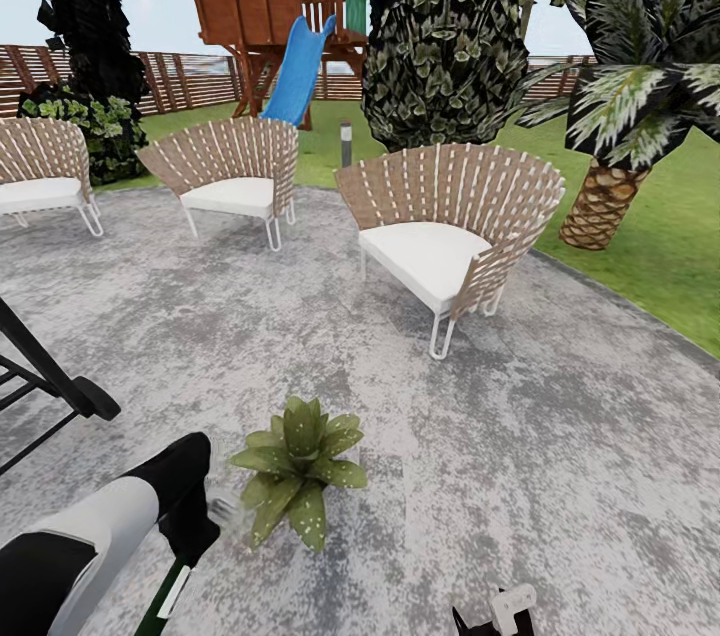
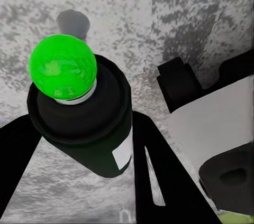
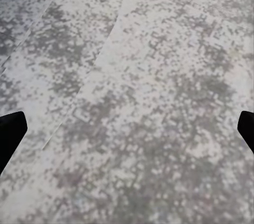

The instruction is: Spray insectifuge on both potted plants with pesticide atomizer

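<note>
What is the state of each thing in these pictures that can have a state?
Dark green spray bottle with white stripe: lifted, held in the left tool.
Left tool: shut on the bottle.
Right tool: open, empty, above the mottled grey paving.
Low green-leaved potted plant: upright on the paving, close to the bottle's head.
Nearest woven tan chair with white cushion: upright, unoccupied.

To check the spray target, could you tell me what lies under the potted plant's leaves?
Mottled grey patio paving surrounds the potted plant; its leaves cover the pot and the ground directly beneath.
</note>
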Controlling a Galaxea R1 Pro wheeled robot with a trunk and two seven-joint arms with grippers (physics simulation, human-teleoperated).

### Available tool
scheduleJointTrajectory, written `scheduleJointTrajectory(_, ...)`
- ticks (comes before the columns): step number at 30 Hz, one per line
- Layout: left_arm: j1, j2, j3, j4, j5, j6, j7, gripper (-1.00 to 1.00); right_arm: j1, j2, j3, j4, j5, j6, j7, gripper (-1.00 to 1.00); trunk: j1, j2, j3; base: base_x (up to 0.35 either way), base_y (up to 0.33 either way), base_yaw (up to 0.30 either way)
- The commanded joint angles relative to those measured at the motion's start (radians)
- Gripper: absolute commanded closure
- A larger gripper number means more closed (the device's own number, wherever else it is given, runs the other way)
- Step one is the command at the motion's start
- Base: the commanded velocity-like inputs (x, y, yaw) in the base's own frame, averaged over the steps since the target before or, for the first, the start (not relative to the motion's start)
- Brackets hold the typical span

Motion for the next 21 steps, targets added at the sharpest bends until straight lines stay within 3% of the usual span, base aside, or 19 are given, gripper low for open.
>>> scheduleJointTrajectory(1,0.0,0.014,0.002,-0.006,0.021,0.005,-0.011,1.0,0.0,-0.001,-0.001,0.0,0.001,-0.003,0.003,-1.0,0.0,0.0,-0.001,0.0,0.0,0.0)
scheduleJointTrajectory(4,-0.001,0.024,-0.01,-0.012,0.057,0.001,-0.009,1.0,0.0,-0.001,-0.001,0.0,0.001,-0.003,0.003,-1.0,0.0,0.0,-0.001,0.0,0.0,0.0)
scheduleJointTrajectory(16,-0.002,0.013,-0.013,-0.015,0.057,0.0,-0.002,1.0,0.0,0.001,-0.001,0.0,0.001,-0.003,0.003,-1.0,0.0,0.0,-0.001,0.042,0.157,-0.004)
scheduleJointTrajectory(21,-0.004,0.012,-0.014,-0.015,0.057,0.0,-0.002,1.0,0.0,0.001,-0.001,0.001,0.002,-0.003,0.003,-1.0,0.0,0.0,-0.001,0.0,0.007,-0.22)
